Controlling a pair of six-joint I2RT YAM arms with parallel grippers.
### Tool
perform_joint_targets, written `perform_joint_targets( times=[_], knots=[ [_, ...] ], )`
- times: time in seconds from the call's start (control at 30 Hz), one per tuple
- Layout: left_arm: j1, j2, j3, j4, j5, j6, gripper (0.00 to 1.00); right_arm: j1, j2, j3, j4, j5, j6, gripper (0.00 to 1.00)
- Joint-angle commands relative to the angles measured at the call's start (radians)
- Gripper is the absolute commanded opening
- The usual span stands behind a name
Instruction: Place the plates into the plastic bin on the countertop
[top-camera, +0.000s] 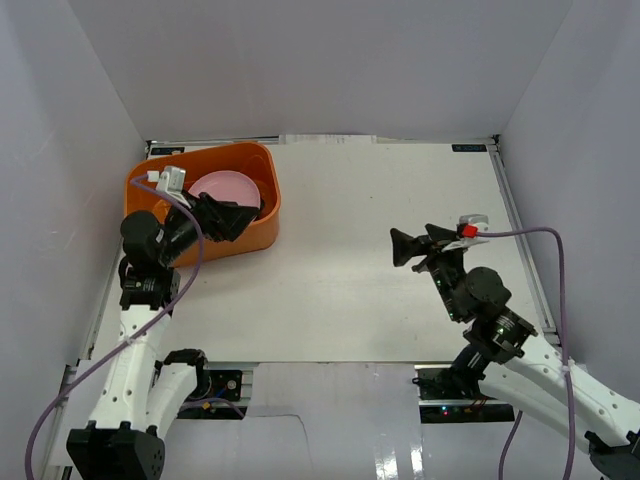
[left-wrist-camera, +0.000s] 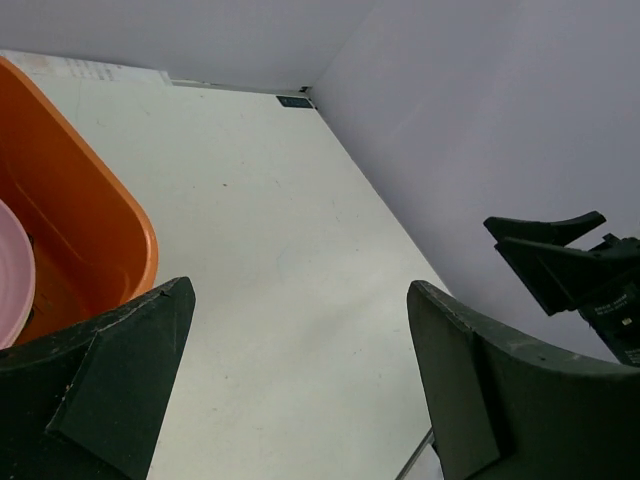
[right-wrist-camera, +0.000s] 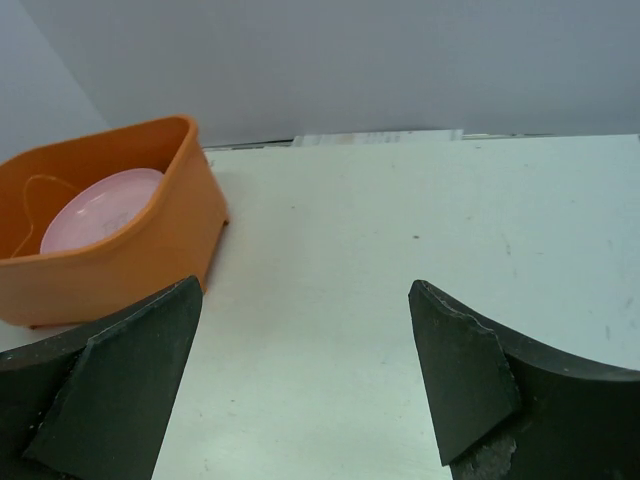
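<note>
Looking at the pale pink round plate (top-camera: 225, 188), I find it lying flat inside the large orange plastic rectangular bin (top-camera: 262, 232), just under and a little beyond my left gripper (top-camera: 240, 215). Whether other dishes sit beneath it, I cannot tell. That left gripper hangs over the near half of the bin with its black fingers (left-wrist-camera: 120, 370) spread wide and nothing between them. On its own wrist camera the bin's rounded wall (left-wrist-camera: 100, 220) and a sliver of the plate (left-wrist-camera: 10, 270) sit off to the gripper's left, with bare white countertop (left-wrist-camera: 280, 230) filling the gap between the fingers.

My right gripper (top-camera: 398, 248) is well apart from the bin, out over the right half of the flat white countertop (top-camera: 330, 290). It points back toward the bin, its jaws released and empty. From its wrist camera, the orange bin (right-wrist-camera: 120, 260) stands ahead and to the left of the spread fingers (right-wrist-camera: 470, 370), and the pink plate (right-wrist-camera: 100, 205) shows over the rim. The left wrist camera also catches the right gripper (left-wrist-camera: 560, 260) far off to its right, against the plain white wall (left-wrist-camera: 480, 120).
</note>
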Motion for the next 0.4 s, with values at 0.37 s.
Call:
perform_joint_targets(
  times=[0.37],
  knots=[
    [-0.011, -0.191, 0.006, -0.107, 0.025, 0.008, 0.98, -0.002, -0.145, 0.082, -0.122, 0.152, -0.071, 0.90]
  ],
)
